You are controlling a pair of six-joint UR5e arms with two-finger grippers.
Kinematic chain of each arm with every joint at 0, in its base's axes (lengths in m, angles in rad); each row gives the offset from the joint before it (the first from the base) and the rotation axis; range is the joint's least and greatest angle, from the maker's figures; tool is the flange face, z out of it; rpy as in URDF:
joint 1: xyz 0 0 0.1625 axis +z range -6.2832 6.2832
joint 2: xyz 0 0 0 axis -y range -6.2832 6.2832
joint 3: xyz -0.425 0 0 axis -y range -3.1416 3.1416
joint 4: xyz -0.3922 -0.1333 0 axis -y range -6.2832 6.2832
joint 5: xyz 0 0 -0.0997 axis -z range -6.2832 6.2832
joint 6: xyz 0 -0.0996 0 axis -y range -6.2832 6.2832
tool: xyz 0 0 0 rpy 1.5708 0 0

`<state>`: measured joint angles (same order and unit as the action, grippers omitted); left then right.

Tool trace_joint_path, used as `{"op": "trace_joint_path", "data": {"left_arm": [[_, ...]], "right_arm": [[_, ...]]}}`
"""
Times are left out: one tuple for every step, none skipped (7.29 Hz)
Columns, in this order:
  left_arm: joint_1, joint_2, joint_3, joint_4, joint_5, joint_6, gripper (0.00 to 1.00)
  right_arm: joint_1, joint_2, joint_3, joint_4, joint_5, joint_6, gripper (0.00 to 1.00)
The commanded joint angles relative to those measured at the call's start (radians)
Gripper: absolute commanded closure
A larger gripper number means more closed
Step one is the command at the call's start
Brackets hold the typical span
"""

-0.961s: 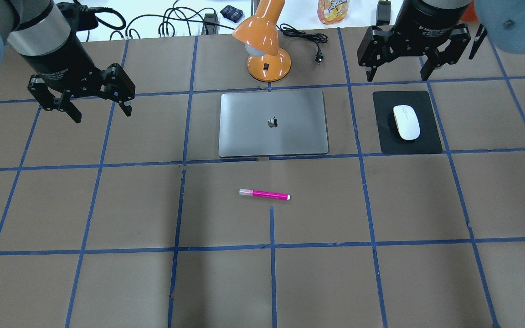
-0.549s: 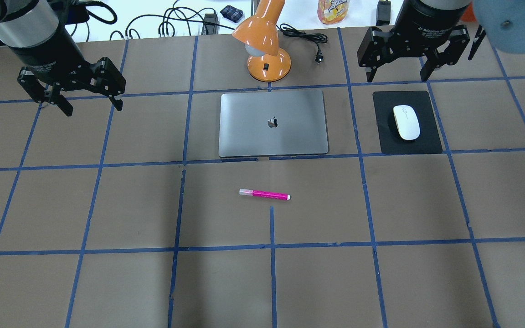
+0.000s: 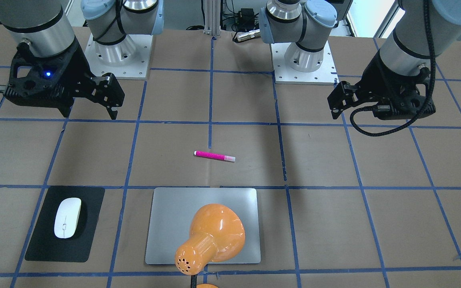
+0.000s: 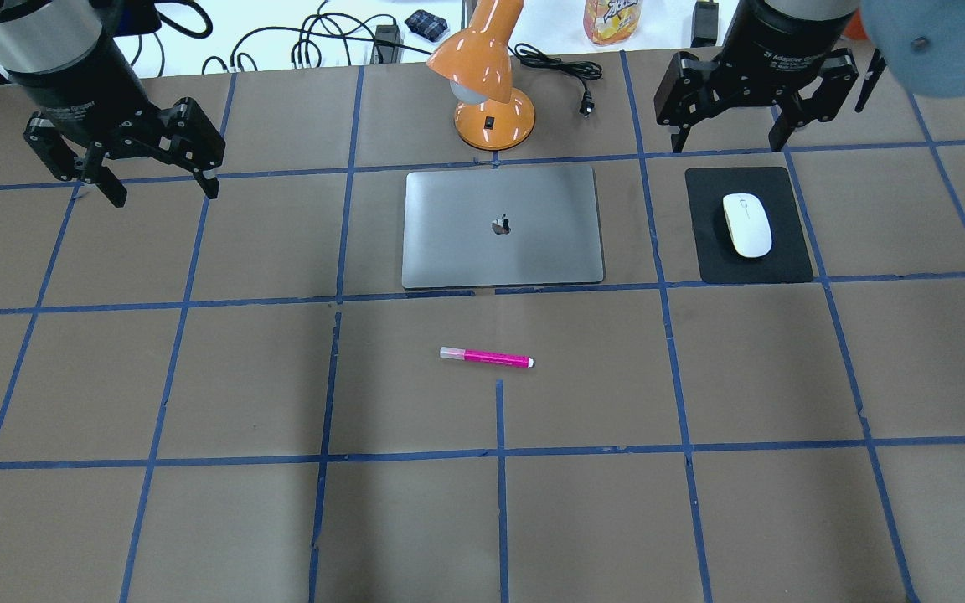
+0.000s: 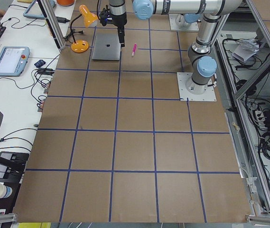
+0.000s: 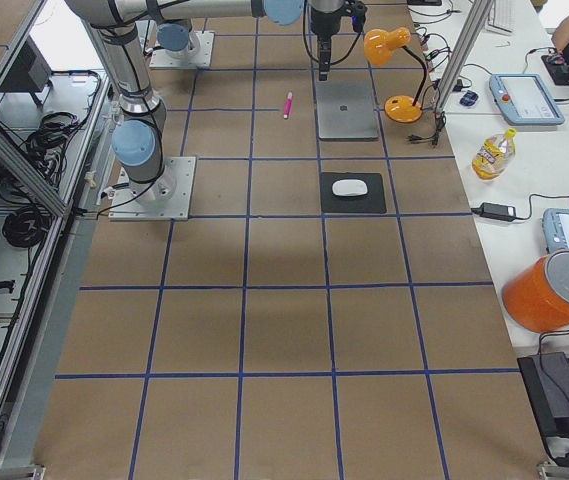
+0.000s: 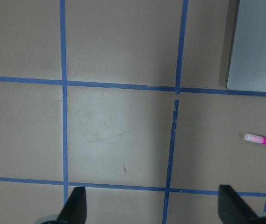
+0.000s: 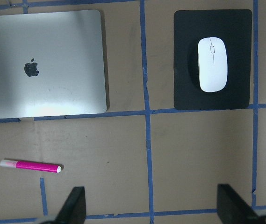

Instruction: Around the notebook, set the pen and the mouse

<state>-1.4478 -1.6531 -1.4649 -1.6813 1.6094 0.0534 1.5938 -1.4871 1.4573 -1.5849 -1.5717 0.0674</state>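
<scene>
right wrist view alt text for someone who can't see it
Looking down on a brown table: a silver notebook upper left, a white mouse on a black mat upper right, a pink pen lying lower left. The right gripper is open, fingers at the bottom edge.

On my front view the glossy orange desk lamp (image 3: 214, 234) hides part of the flat silver-grey notebook (image 3: 166, 224); my left wrist view crops the slim magenta pen (image 7: 263, 139).

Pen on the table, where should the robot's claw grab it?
Grab the pen around its pink middle, coming straight down from above and pinching across its thin width. It lies flat on the table with bare space all round, so its long sides are easy to reach.
</scene>
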Motion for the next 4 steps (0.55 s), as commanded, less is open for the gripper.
{"op": "trace_joint_path", "data": {"left_arm": [[0.0, -0.002, 0.009, -0.001, 0.01, 0.0, 0.0], [-0.006, 0.001, 0.002, -0.001, 0.009, 0.0, 0.0], [-0.016, 0.0, 0.014, 0.0, -0.005, -0.001, 0.0], [-0.041, -0.002, 0.014, 0.002, -0.009, -0.006, 0.0]], "right_arm": [[-0.002, 0.002, 0.0, -0.001, -0.001, -0.001, 0.0], [-0.002, 0.002, 0.0, 0.0, -0.001, -0.001, 0.0], [-0.003, 0.002, 0.0, 0.0, -0.002, -0.001, 0.0], [-0.003, 0.002, -0.002, -0.001, -0.002, -0.001, 0.0]]}}
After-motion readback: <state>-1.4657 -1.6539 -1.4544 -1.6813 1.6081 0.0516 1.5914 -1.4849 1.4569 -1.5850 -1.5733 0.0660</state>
